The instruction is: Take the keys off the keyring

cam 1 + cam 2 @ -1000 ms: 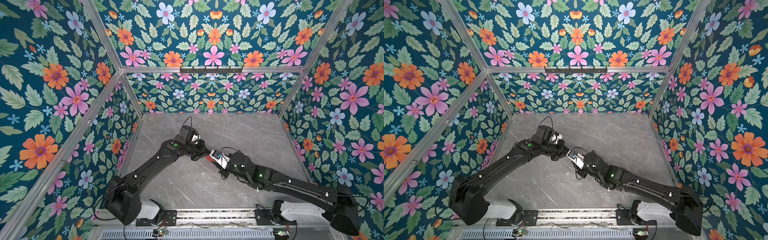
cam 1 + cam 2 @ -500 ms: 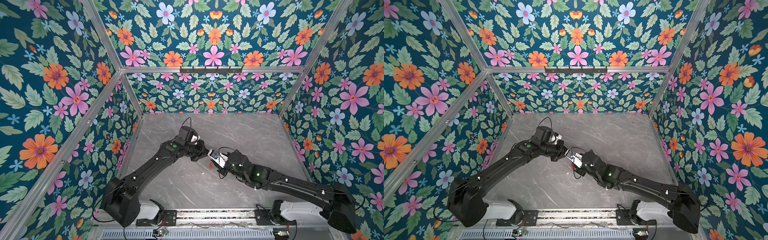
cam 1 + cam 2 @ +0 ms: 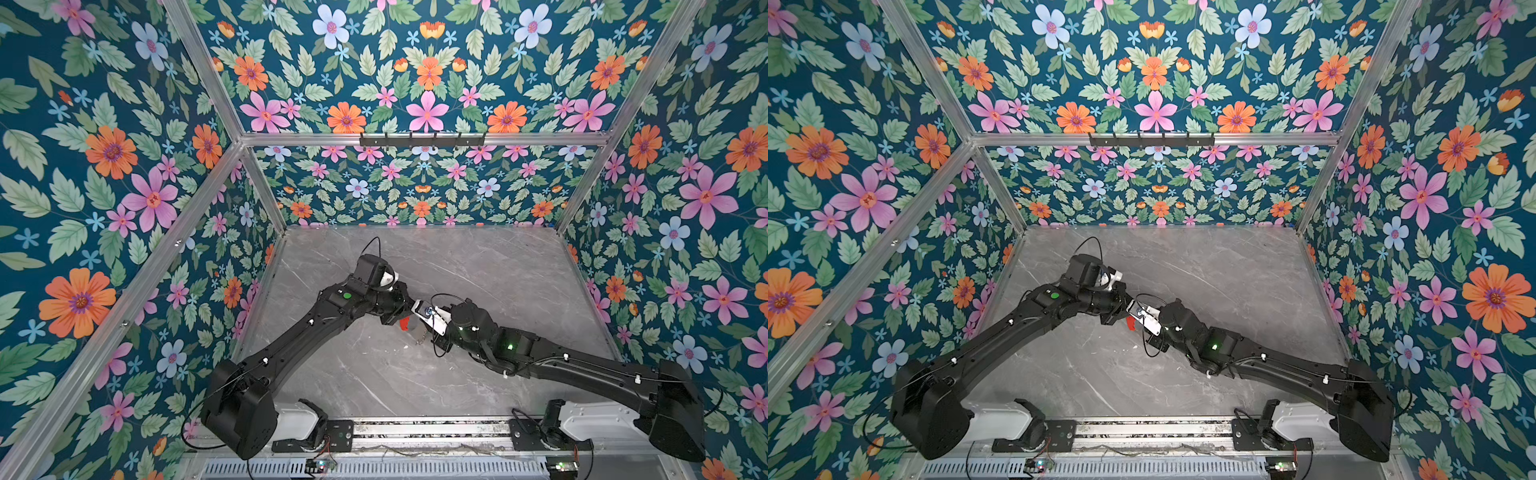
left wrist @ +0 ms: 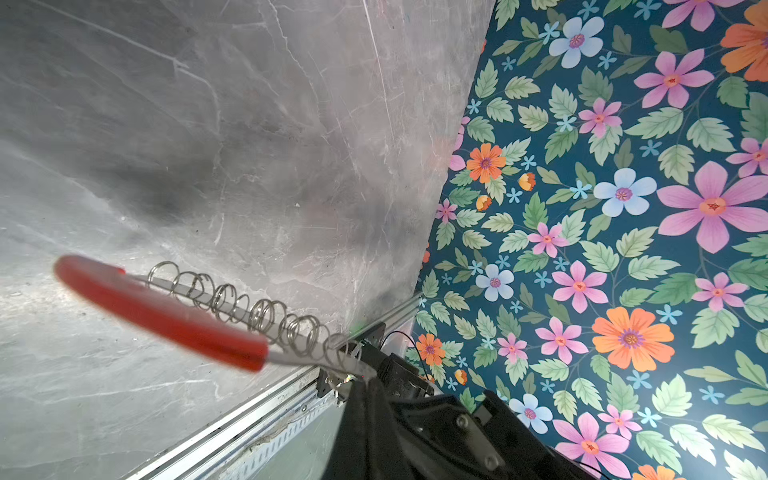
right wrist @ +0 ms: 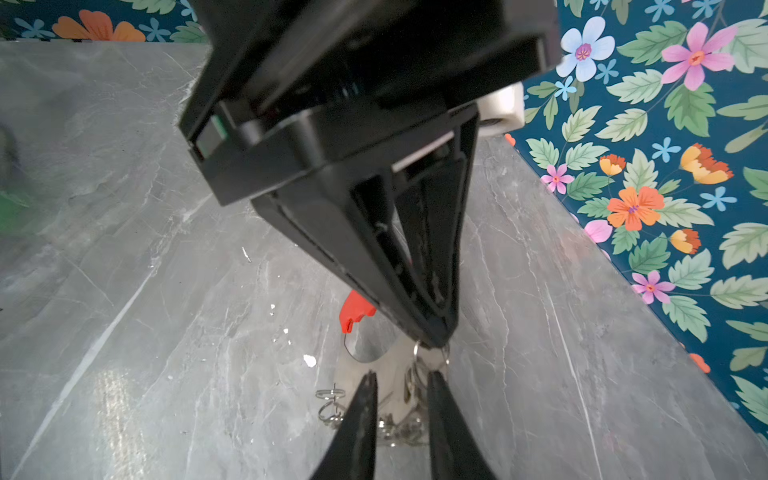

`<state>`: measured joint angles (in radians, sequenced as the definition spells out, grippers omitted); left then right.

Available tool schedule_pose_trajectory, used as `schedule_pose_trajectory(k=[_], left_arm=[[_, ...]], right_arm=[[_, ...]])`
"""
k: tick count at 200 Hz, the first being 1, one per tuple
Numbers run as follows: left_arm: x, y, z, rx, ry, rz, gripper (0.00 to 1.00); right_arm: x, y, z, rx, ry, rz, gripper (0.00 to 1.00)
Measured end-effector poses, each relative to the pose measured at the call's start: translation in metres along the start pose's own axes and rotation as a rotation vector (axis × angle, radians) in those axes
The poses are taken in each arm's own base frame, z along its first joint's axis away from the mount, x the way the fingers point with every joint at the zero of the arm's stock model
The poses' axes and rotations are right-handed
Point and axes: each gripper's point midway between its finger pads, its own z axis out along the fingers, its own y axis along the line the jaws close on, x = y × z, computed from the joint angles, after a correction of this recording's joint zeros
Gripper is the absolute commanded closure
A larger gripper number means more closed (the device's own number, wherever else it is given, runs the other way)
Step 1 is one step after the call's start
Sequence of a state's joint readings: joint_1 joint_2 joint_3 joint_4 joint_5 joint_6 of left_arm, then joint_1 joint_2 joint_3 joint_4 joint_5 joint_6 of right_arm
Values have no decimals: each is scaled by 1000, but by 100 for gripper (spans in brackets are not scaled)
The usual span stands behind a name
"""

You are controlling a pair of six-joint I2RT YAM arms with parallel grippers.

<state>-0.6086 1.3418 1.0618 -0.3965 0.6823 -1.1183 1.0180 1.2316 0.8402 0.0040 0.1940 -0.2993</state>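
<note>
- Jaws of the left gripper [image 5: 432, 334] are pressing together on one bare grey tip of the keyring [image 4: 166, 309], pinching it at the very point of the fingers.
- Jaws of the right gripper [image 5: 401, 386] are standing slightly apart, with the fingers [image 5: 361, 415] flanking the keyring's fringed edge.
- A few loops [image 5: 411, 384] are sitting in that gap. Whether the pads are touching metal cannot be told.
- Keyring is hanging between the two grippers over the middle of the table [image 3: 498, 270], and appears to be clear of the surface.
- In the left wrist view it is showing nearly edge-on and sloping. The red strip [image 4: 158, 305] is running along one side and the row of loops is standing along the other.
- In the right wrist view the shiny plate is spreading out below the left gripper's tip, with only a corner of red peeking past the black fingers.
- In both top views the wrists are hiding most of the keyring, and a red sliver is showing where the arms meet [image 3: 405, 325] [image 3: 1130, 323], with some of the grey plate and loops beside it in the top left view.
- Left arm [image 3: 316, 328] and right arm [image 3: 540, 357] are both reaching inward, tip to tip.
- A small metal piece [image 3: 420, 338] is dangling just below the keyring in a top view. It is too small to say whether it is the key.
</note>
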Motion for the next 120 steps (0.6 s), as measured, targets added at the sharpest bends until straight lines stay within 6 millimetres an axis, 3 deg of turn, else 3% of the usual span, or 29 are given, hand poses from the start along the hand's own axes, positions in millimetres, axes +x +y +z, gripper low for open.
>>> schedule_pose_trajectory(k=[120], left_arm=[[3, -3, -3, 28, 2, -4, 100]], right_arm=[[-3, -3, 3, 19, 1, -16, 82]])
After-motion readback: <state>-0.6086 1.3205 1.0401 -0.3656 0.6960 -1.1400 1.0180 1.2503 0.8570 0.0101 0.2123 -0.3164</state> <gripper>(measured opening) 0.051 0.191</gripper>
